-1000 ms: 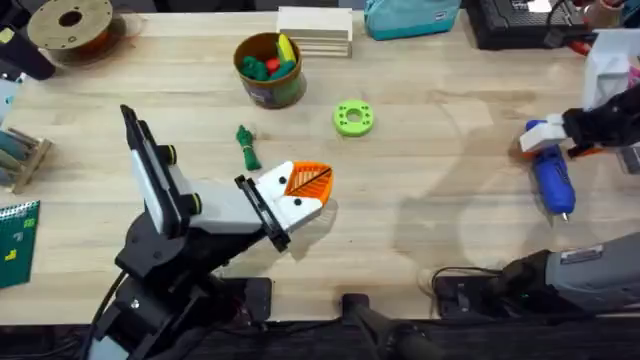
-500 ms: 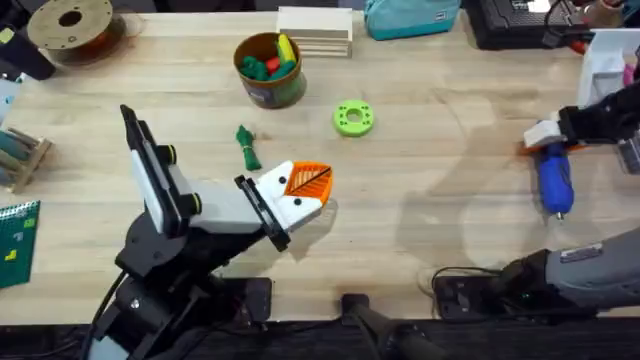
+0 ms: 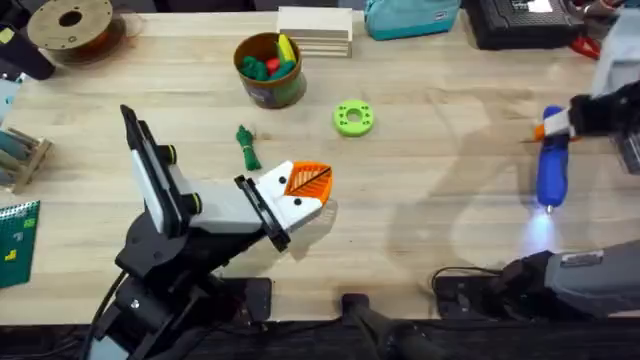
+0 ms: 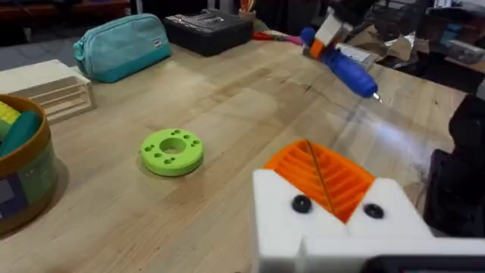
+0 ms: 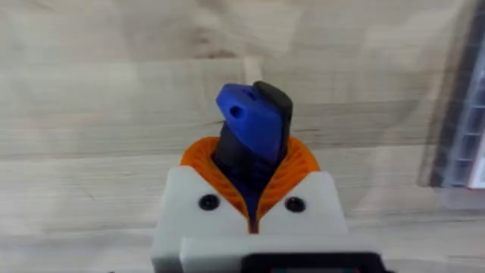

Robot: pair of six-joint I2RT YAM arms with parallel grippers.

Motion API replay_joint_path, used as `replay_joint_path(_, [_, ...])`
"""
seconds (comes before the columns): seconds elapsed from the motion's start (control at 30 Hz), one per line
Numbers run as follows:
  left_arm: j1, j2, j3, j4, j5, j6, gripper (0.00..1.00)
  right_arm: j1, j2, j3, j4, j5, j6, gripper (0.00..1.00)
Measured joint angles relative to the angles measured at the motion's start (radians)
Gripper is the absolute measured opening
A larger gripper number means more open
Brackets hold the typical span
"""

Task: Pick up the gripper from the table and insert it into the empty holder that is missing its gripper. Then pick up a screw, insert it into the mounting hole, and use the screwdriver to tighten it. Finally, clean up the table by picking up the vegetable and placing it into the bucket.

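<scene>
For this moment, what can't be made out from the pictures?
- The screw: too small to find on the table in the overhead view.
- The screwdriver tip: hidden in the right wrist view by the right gripper fingers.
- The bucket: cut off by the left wrist view's edge.

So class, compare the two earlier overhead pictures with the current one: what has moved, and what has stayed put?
The right pincer, shut on the blue screwdriver, has lifted it off the table; it now hangs tip-down, casting light on the wood. The left pincer, toy vegetable, green disc and bucket are unchanged.
</scene>
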Motion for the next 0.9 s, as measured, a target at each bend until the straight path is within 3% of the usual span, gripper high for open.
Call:
replay_joint_path(0.37, [0.0, 0.0, 0.0, -0.002, 0.0, 0.0, 0.009, 0.0, -0.404, -0.002, 0.064, -0.146, 0.164, 0.031])
replay_joint_path(0.5, [0.0, 0.0, 0.0, -0.002, 0.0, 0.0, 0.009, 0.037, -0.535, -0.054, 0.129, -0.206, 0.235, 0.031])
replay_joint_path(0.7, [0.0, 0.0, 0.0, -0.002, 0.0, 0.0, 0.009, 0.25, -0.708, -0.234, 0.263, -0.254, 0.323, 0.031])
replay_joint_path(0.9, [0.0, 0.0, 0.0, -0.002, 0.0, 0.0, 0.009, 0.476, -0.825, -0.38, 0.579, -0.276, 0.495, 0.031])
